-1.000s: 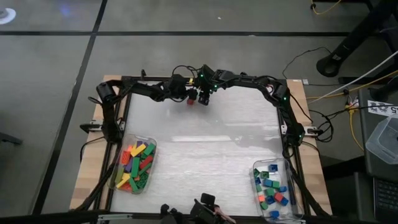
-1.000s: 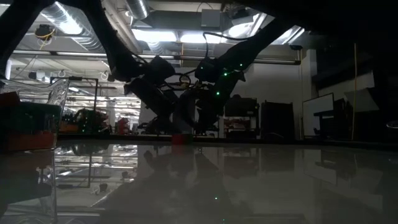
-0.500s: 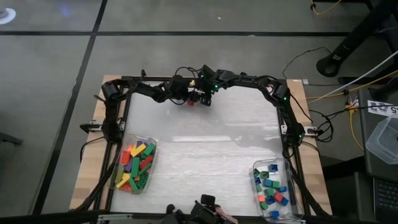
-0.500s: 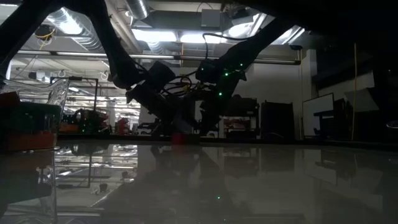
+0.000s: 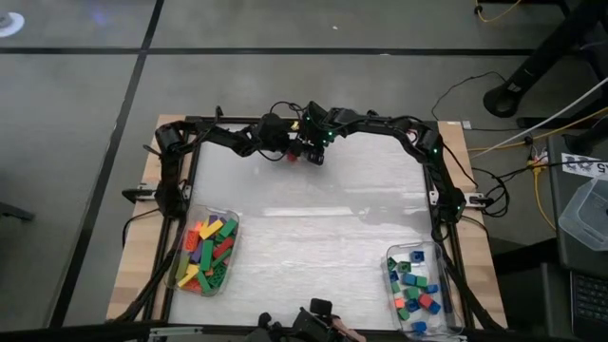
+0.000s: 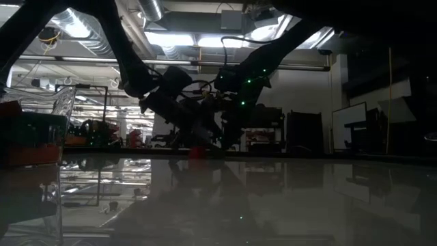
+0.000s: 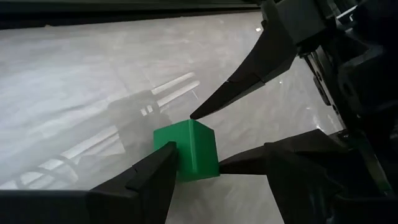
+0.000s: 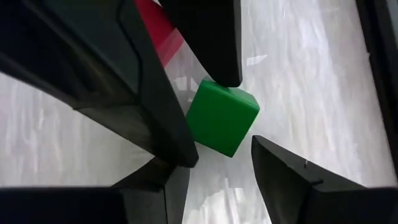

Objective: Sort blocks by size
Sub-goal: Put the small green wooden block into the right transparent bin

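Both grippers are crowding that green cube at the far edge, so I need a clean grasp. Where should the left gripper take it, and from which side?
Grip the green cube across two opposite flat side faces, low on the body, coming in level along the table. The left gripper already straddles it with open fingers, one on each side. The right gripper's fingers crowd the other faces, so it should probably back off first.

Red block mostly hidden behind left gripper fingers.

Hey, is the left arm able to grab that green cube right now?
Probably yes. The left end effector already straddles the green cube, fingers open on either side. The right end effector crowds the same cube, so they may collide.
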{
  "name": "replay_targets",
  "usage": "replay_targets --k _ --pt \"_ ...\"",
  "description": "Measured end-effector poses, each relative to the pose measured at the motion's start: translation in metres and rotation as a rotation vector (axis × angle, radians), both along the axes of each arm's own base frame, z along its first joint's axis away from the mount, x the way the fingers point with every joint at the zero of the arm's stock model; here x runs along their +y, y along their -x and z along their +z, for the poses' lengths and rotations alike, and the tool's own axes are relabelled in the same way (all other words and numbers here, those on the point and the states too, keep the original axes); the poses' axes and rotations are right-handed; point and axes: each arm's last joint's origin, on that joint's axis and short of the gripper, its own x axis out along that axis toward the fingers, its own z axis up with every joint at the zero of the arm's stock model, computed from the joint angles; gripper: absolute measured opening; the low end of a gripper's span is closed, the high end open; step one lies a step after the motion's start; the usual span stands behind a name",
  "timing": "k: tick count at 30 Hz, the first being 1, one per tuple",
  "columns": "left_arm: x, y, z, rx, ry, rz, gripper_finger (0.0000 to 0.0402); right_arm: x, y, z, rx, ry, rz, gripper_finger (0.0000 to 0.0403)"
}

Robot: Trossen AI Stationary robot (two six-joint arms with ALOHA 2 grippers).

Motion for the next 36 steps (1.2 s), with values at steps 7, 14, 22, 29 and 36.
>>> replay_targets --k 7,14,22,29,36 --pt "0.000 0.000 0.000 0.000 0.018 0.007 0.0225 0.000 0.000 0.000 -0.001 -0.016 -0.035 0.0170" --pt "-0.001 0.000 -0.001 0.000 0.041 -0.011 0.0225 0.000 0.001 0.000 0.004 -0.042 -0.079 0.0170" --pt "-0.003 -0.001 -0.001 -0.004 0.050 -0.031 0.0225 0.005 0.010 -0.004 0.106 -0.107 -0.170 0.0170" --pt "-0.002 0.000 -0.001 -0.002 0.047 -0.023 0.0225 0.005 0.010 -0.005 0.110 -0.110 -0.181 0.0170" --pt "-0.002 0.000 -0.001 -0.001 0.044 -0.020 0.0225 0.004 0.010 -0.005 0.108 -0.109 -0.181 0.0170"
